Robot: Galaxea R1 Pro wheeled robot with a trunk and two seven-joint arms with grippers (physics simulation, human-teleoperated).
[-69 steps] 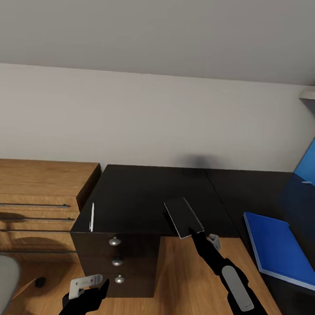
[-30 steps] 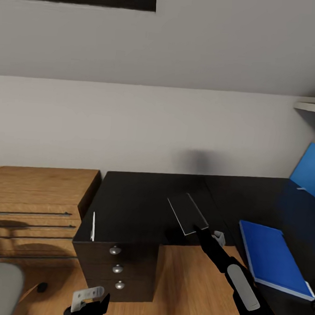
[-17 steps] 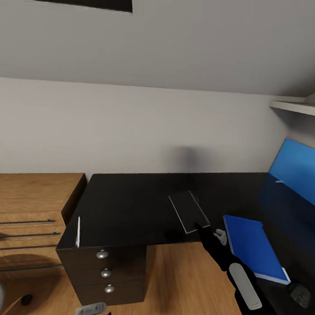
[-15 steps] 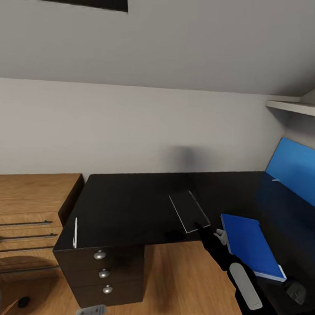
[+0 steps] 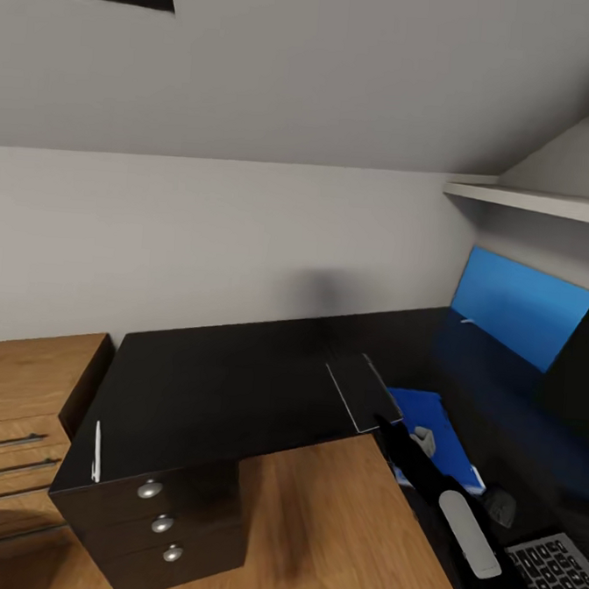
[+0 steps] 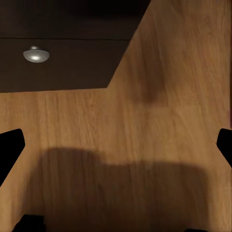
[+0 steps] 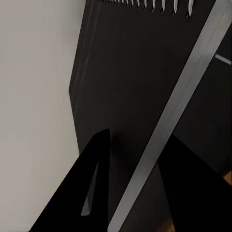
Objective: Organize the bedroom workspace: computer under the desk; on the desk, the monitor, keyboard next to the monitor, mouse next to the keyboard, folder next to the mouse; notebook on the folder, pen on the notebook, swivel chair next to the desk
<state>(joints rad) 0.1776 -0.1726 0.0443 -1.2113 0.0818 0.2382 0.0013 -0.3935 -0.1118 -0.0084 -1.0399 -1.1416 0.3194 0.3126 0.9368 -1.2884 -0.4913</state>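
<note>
From the head camera, your right claw (image 5: 382, 421) grips the black notebook (image 5: 362, 391) over the counter (image 5: 226, 386), beside the blue folder (image 5: 434, 432); the pen (image 5: 97, 450) lies near the counter's corner. Your left claw (image 6: 116, 145) is spread wide above the floor (image 6: 145, 145). Your right wrist camera shows the notebook (image 7: 140, 87) clamped.

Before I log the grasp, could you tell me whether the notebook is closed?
Closed: the notebook shows one flat dark cover, pinched at its edge by the right claw.

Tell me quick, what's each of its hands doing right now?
Left tool: open, empty, above the wood floor.
Right tool: shut on the notebook, holding it over the desk.
</note>
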